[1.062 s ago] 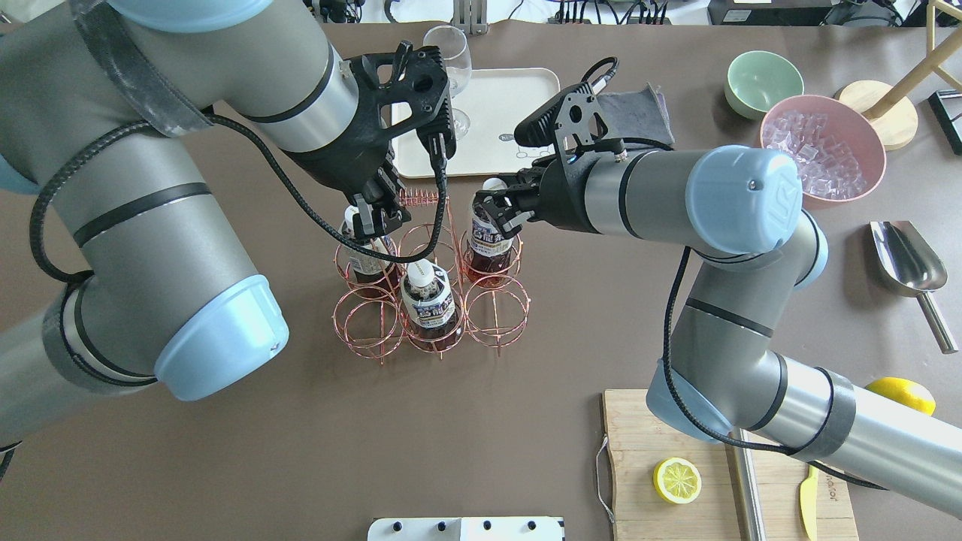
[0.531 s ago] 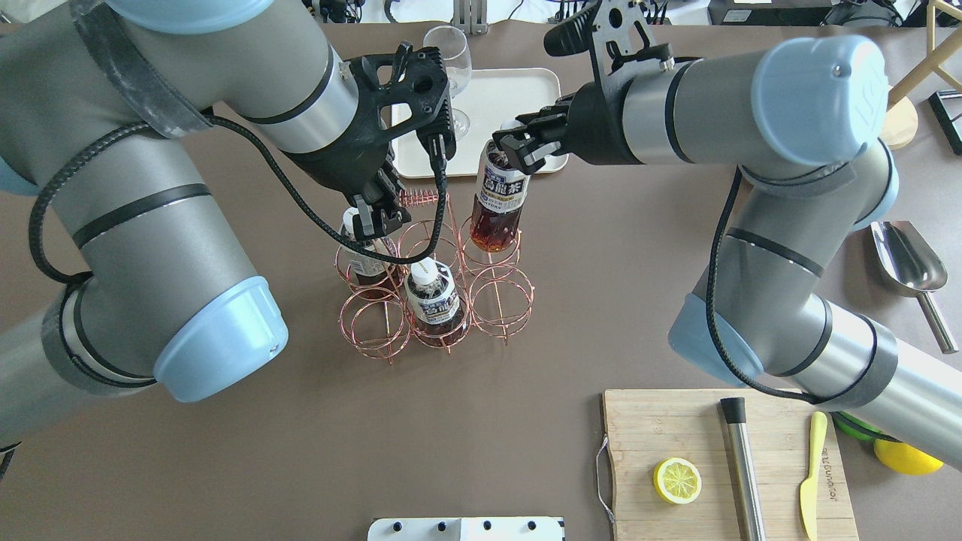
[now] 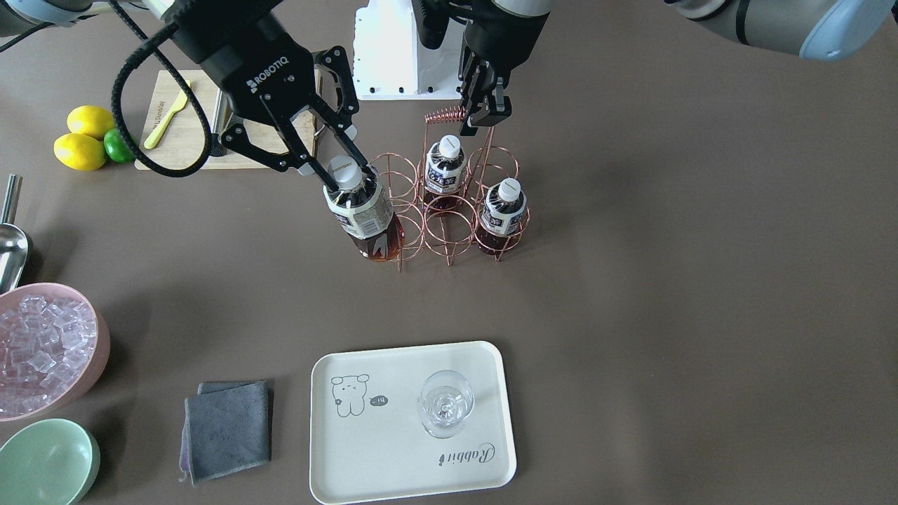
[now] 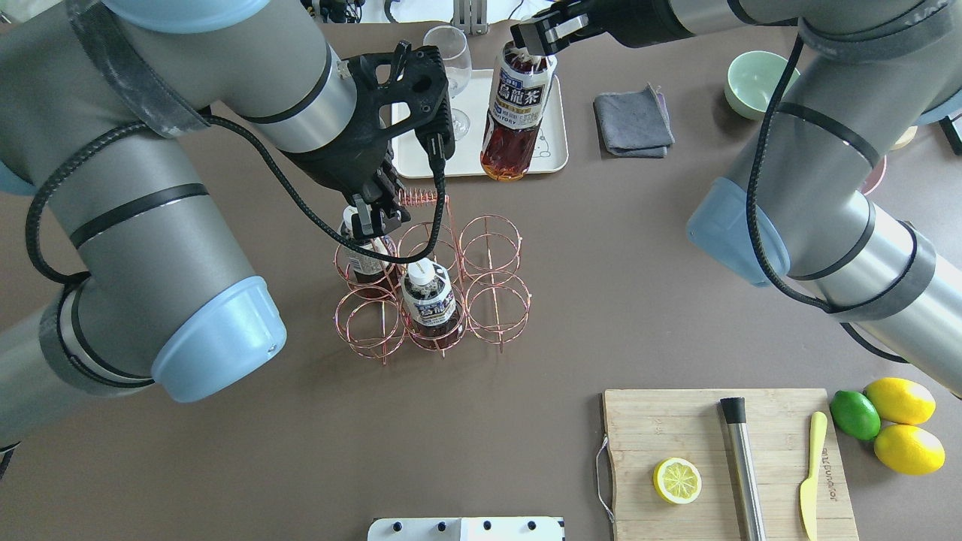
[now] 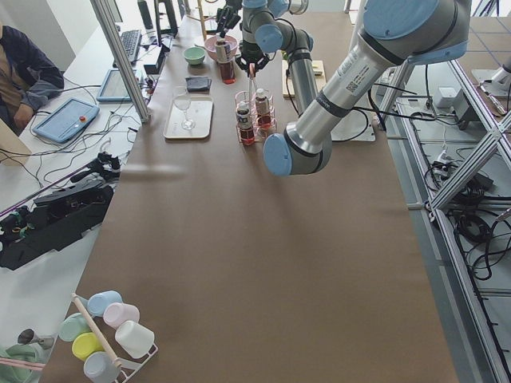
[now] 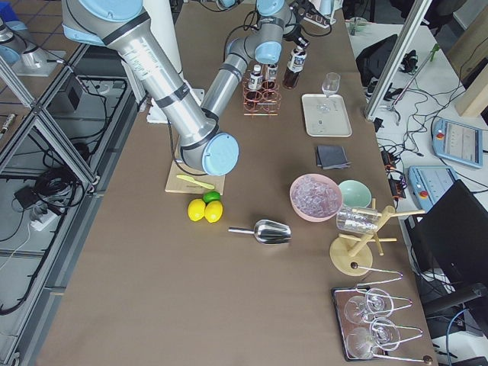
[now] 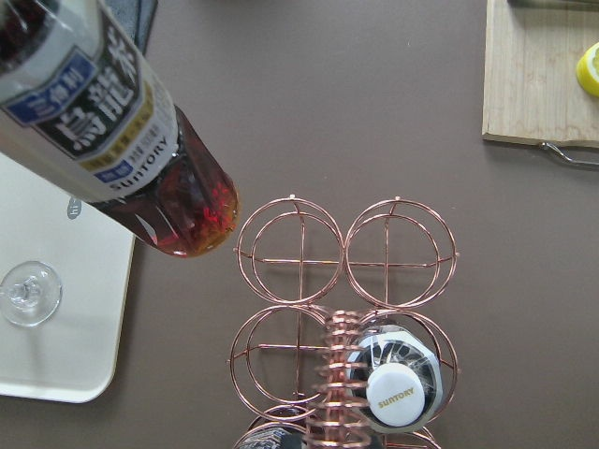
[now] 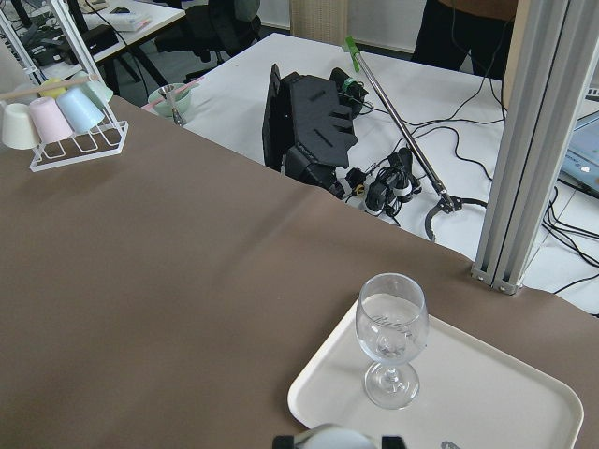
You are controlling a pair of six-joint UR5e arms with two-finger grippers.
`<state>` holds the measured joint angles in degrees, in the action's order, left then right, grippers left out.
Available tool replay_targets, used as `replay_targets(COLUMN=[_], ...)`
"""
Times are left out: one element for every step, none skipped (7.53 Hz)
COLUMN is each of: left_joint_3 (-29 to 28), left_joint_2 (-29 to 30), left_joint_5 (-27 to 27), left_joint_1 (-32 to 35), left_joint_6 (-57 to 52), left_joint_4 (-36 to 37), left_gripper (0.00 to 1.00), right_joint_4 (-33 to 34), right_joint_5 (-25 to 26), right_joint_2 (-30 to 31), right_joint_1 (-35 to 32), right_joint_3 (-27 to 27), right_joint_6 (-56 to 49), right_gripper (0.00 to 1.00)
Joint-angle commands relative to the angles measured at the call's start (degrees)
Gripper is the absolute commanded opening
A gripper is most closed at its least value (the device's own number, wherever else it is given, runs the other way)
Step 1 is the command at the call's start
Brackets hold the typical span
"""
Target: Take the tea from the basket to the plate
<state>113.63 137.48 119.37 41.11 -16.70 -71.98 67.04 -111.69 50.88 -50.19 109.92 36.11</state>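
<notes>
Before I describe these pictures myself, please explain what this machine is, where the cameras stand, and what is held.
These are two robot arms at a table. One camera looks from behind the robot, one faces it across the table, two stand at the table's ends, and one sits on each wrist. On the right arm, the jaws hold a tea bottle by its top, in the air outside the copper wire rack. On the left arm, the jaws are closed on the rack's coiled handle. Two more bottles stand in the rack. Nearby: a cream tray with a wine glass, a pink bowl of ice, a cutting board.
</notes>
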Motion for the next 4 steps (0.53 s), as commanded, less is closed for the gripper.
replay_targets(left_joint_3=[0.0,0.4,0.9,1.4], left_joint_2=[0.0,0.0,0.0,-0.1], left_joint_5=[0.0,0.0,0.2,0.3], left_joint_1=[0.1,0.4,0.6,1.3], left_joint_6=[-0.1,-0.1,-0.1,-0.2], left_joint_4=[0.0,0.1,0.3,0.4], left_gripper=[0.0,0.0,0.0,0.0], right_joint_4=[-0.3,-0.4,-4.9,-12.8], right_joint_5=[0.3,1.7,4.2,5.9], right_joint_2=[0.0,-0.1,0.1,0.0], right_joint_1=[-2.1,-2.5,-2.4,-2.2], right_joint_3=[-3.7,-5.5,-8.4,-13.9], right_joint_6=[-4.3,-6.5,-6.5,-6.0], right_gripper=[0.0,0.0,0.0,0.0])
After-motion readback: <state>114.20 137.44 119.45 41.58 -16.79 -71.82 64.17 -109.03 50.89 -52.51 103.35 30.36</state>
